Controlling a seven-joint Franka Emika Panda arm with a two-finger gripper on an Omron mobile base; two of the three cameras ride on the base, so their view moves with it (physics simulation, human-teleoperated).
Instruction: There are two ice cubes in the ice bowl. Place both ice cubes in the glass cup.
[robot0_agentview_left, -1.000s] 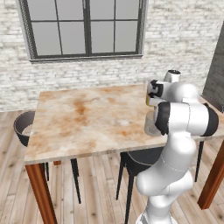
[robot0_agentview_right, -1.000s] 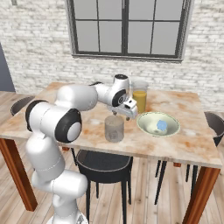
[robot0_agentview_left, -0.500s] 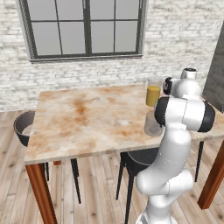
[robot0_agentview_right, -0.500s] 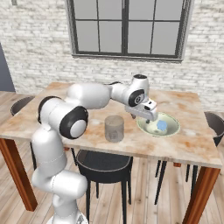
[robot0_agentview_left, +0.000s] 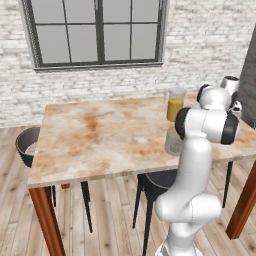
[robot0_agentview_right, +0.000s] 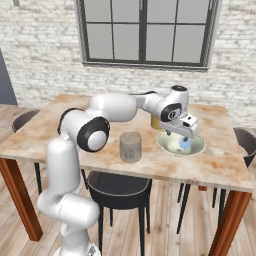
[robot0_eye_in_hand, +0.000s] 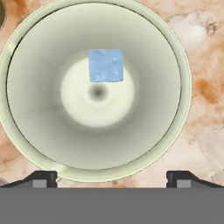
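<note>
Ice was the whole business here, and only one cube could be seen. Going from the biggest thing down: the tabletop (robot0_agentview_right: 100, 145) carried everything, a marbled slab under the window. On it, toward its right end, sat the ice bowl (robot0_agentview_right: 197, 149), wide and shallow, with the claw (robot0_agentview_right: 181, 134) hanging right above it, its two tips spread as wide as they looked able to go and nothing between them. Behind the bowl stood a taller glass of orange drink (robot0_agentview_left: 175, 104). Near the front edge, well apart from the bowl, waited the glass cup (robot0_agentview_right: 130, 146); whether anything lay in it I could not tell. Smallest of all was the ice cube (robot0_eye_in_hand: 106, 65), pale blue, lying on the bowl's inner slope just off its centre.

My worry was the cube itself. It looked slick and tiny against that smooth curved floor, so a descent slightly off line would likely nudge it sideways and send it skating. Tips set that wide might also strike the bowl's wall and shove the bowl. And a weak pinch could let it drop somewhere over the tabletop on the way to the cup.
</note>
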